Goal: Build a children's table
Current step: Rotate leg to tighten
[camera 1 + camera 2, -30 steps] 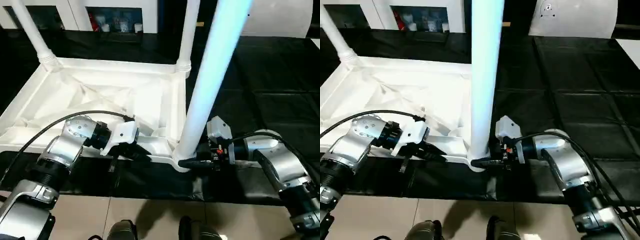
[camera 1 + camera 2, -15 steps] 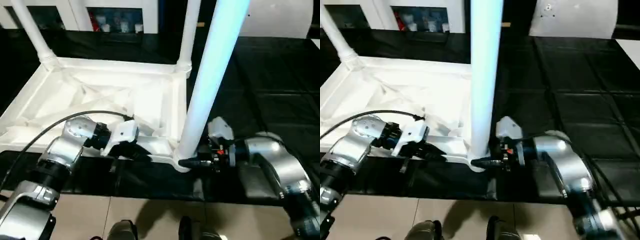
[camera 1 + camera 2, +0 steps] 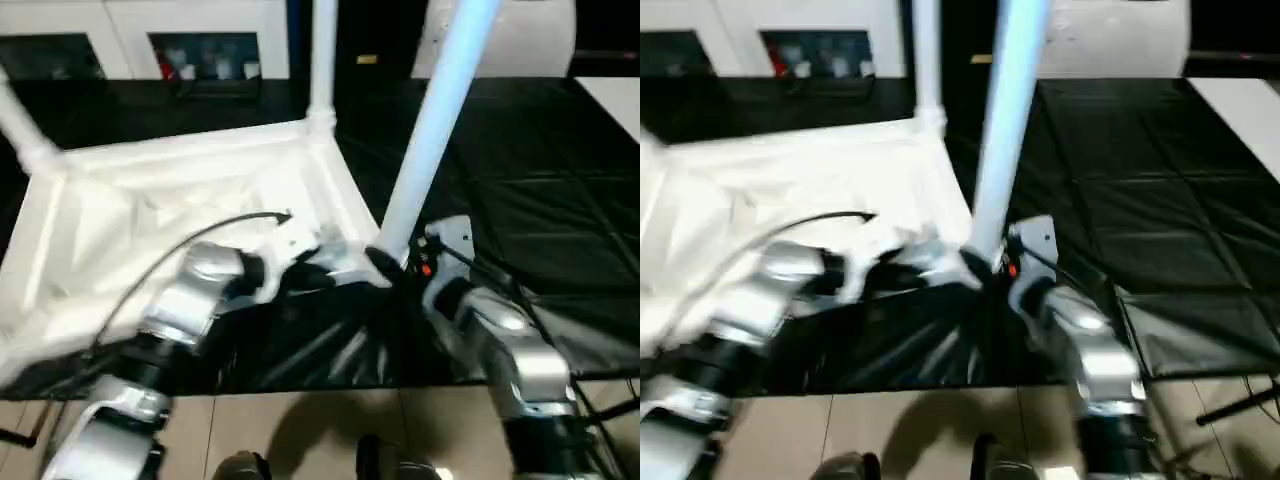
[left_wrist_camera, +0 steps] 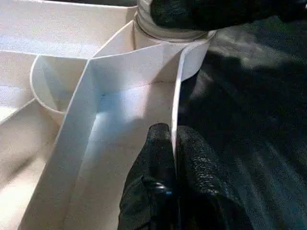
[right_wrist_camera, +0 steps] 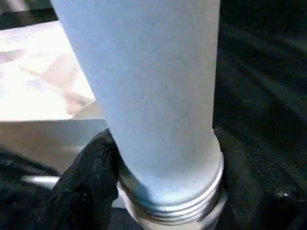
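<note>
Left eye view: the table top (image 3: 180, 190) lies upside down on a black mat (image 3: 540, 210), taking up the left and middle of the frame, ribbed underside up. One white leg (image 3: 322, 60) stands in the far corner socket at top centre, another leg (image 3: 22, 135) shows at the upper left edge. A third, bluish-looking leg (image 3: 432, 130) rises from the near right corner, just right of centre. The right gripper (image 3: 395, 268) sits at that leg's base, the left gripper (image 3: 310, 280) at the near rim just left of it. A white cabinet (image 3: 130, 30) runs along the top left.

Right eye view: same setup, with the near leg (image 3: 1005, 130) in the centre and tan floor (image 3: 900, 430) along the bottom.

Left wrist view: the left arm's black fingers (image 4: 192, 167) are clenched on the thin white rim wall (image 4: 176, 105) of the top, one each side of it, in the lower middle. The round corner socket (image 4: 168, 36) is at top centre.

Right wrist view: the right arm's fingers (image 5: 84, 177) wrap the leg's base on both sides, grasping it right above the threaded collar (image 5: 172, 203) at bottom centre.
</note>
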